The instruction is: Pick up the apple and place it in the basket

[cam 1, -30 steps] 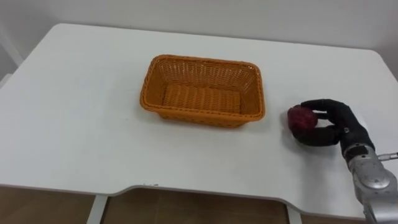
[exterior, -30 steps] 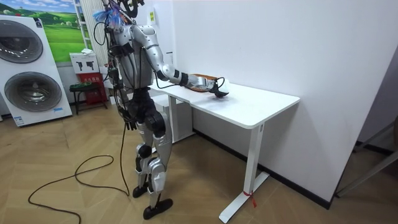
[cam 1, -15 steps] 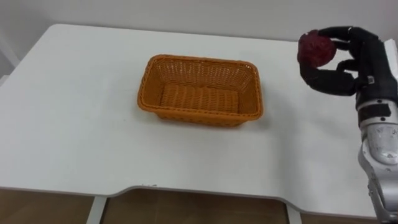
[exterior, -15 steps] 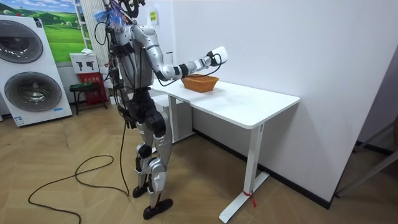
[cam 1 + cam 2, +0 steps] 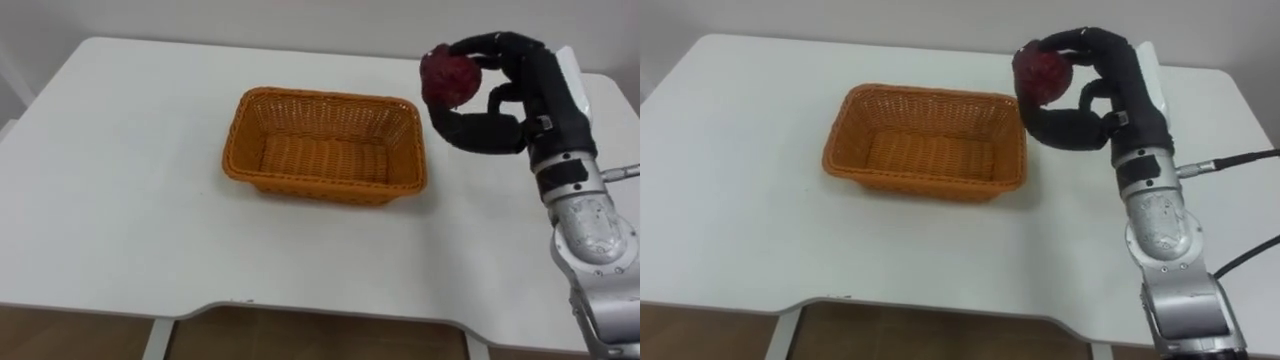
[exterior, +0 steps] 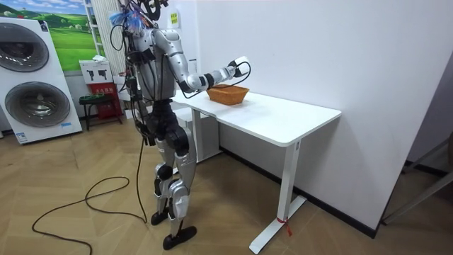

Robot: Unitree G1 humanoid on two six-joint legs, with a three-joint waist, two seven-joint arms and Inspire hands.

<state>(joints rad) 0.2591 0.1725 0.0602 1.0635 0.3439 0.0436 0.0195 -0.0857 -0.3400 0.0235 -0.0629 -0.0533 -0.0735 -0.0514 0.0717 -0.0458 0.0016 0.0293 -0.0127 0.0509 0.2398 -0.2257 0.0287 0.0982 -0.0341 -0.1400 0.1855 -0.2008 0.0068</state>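
R hand [image 5: 535, 100] is gripping the dark red apple [image 5: 449, 78]: fingers curling over its top, thumb pressing up from below, closed tight round it. Apple is hanging in the air, clear of the white table [image 5: 120, 200], just beside far R corner of the orange wicker basket [image 5: 320, 185]. Basket is sitting approx. mid-table. Room view: robot is standing at table's long side, R arm reaching out over it.

Robot upright beside the white table [image 6: 297, 120] — right hand [image 6: 239, 65] aloft beside the orange basket [image 6: 227, 94].
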